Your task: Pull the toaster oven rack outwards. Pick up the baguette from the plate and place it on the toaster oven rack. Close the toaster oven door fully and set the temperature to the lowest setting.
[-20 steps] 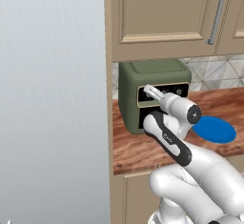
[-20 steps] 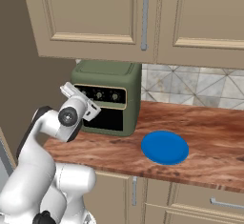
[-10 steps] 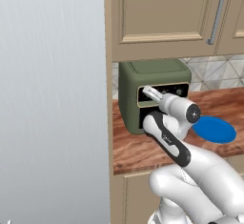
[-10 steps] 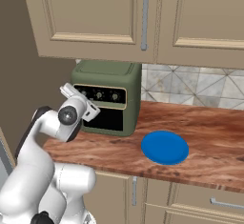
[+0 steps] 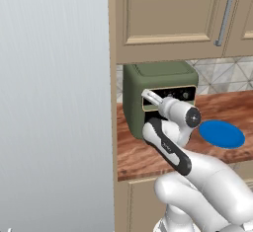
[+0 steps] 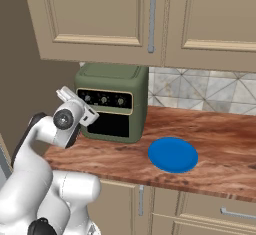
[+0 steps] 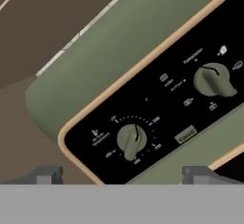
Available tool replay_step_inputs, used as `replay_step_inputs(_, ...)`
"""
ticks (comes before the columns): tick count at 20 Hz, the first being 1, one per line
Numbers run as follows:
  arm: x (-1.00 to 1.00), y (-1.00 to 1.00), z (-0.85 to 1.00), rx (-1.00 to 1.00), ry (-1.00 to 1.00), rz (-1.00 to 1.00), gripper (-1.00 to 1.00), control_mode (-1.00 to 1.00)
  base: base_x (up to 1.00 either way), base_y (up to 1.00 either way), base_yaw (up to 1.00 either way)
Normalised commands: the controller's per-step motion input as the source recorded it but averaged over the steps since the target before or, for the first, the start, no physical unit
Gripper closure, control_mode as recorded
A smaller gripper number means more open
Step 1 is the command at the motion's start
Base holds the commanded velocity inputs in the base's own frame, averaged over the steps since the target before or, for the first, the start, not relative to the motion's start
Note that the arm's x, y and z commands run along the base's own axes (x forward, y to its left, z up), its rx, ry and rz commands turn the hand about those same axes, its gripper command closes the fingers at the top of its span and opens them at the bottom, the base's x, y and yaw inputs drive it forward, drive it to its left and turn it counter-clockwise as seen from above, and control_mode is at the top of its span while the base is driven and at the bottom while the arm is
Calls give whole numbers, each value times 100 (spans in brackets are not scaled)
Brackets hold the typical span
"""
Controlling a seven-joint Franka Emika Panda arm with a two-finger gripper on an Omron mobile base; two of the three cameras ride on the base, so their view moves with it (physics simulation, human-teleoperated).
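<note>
We see the two-finger gripper [image 7: 121,174] with its jaws spread wide and nothing between them, its dark fingertips [image 7: 45,175] rising at 7 and 5 o'clock in the hand view. Just ahead of them, at 12 o'clock, sits a small round olive-green knob [image 7: 131,141] on the black control strip [image 7: 157,108] with cream trim; a second knob of the same kind [image 7: 213,80] lies at 2 o'clock from it. We cannot tell if the fingertips touch the strip. In the right base view the gripper [image 6: 70,100] hovers at the 9 o'clock end of the boxy olive-green toaster oven [image 6: 113,101], whose dark-glass toaster oven door [image 6: 111,124] stands shut. At 4 o'clock from the oven, apart from it, the flat round bright-blue plate [image 6: 173,154] lies on the brown wooden counter [image 6: 220,139].
</note>
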Motion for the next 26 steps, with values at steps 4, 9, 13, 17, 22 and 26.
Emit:
replay_step_inputs(4,7,0,0,0,0,0,-100,-100,0,0,0)
replay_step_inputs(9,13,-2,0,0,0,0,-100,-100,0,0,0)
replay_step_inputs(13,19,0,0,0,0,0,-100,-100,0,0,0)
replay_step_inputs(17,7,-5,-5,0,0,0,-100,-100,0,0,0)
replay_step_inputs(22,4,-13,-10,0,0,0,-100,-100,0,0,0)
replay_step_inputs(26,4,-4,-5,0,0,0,-100,-100,0,0,0)
